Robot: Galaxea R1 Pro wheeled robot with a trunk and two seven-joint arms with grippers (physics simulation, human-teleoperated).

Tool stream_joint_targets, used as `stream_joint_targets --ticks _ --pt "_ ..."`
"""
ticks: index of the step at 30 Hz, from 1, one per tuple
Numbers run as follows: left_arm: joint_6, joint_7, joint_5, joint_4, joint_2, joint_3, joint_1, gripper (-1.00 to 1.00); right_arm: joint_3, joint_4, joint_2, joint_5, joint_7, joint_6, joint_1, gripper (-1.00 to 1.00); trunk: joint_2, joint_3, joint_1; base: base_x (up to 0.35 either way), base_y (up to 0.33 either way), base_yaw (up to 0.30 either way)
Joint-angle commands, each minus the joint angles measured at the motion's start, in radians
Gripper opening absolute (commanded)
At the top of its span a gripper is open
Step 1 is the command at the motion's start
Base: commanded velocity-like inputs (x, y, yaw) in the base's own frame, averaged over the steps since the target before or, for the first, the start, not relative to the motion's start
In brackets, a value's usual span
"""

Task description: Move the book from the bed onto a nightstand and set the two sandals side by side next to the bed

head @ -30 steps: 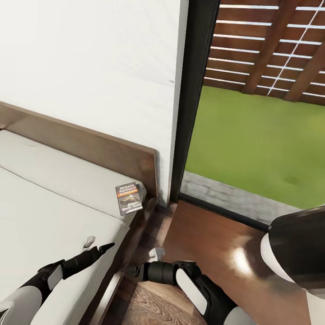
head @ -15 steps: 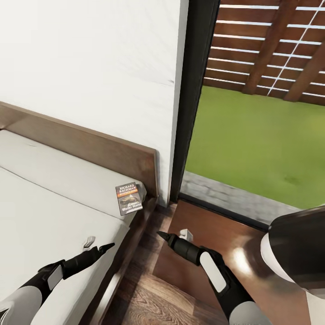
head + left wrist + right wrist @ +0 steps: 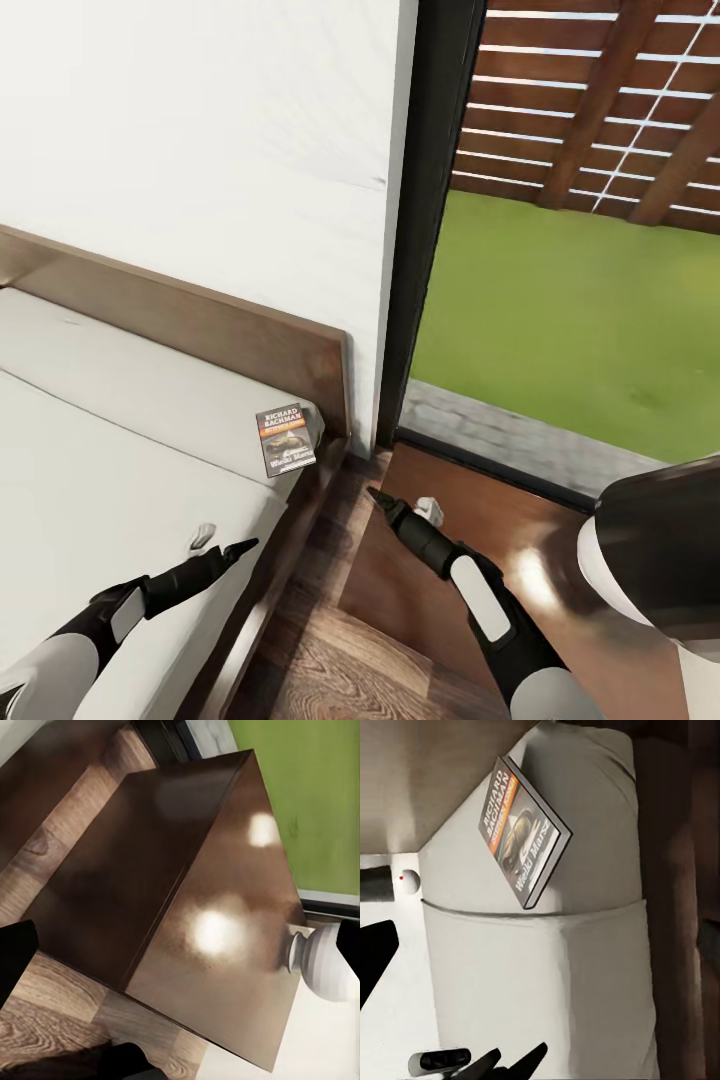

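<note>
The small dark paperback book (image 3: 289,439) lay on the pale grey-white mattressed bed (image 3: 90,480) by its headboard corner. Both tools, left (image 3: 238,549) and right (image 3: 378,496), hovered empty, wide open.

Bed (image 3: 120,440): pale mattress in a dark wooden frame; the book (image 3: 289,439) lies at its corner beside the headboard. Adjacent nightstand (image 3: 500,560): glossy top bearing a lamp (image 3: 650,550).

Glossy dark wood nightstand (image 3: 520,580), matt cloth mattress (image 3: 90,470), wood-plank floor (image 3: 340,680), glossy paperback book (image 3: 288,439).
</note>
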Motion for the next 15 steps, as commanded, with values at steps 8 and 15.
stream_joint_targets --ticks 8,15 --pt "0.010 -0.002 0.010 0.001 -0.003 -0.004 0.000 1.00 0.000 -0.001 0.000 -0.151 0.005 0.013 -0.001 1.00 0.000 -0.001 0.000 0.000 0.000 0.000" --pt "0.010 -0.002 0.009 0.002 -0.008 -0.004 0.000 1.00 0.001 0.000 0.000 -0.157 0.009 0.013 -0.001 1.00 0.000 -0.001 0.000 0.000 0.000 0.000"
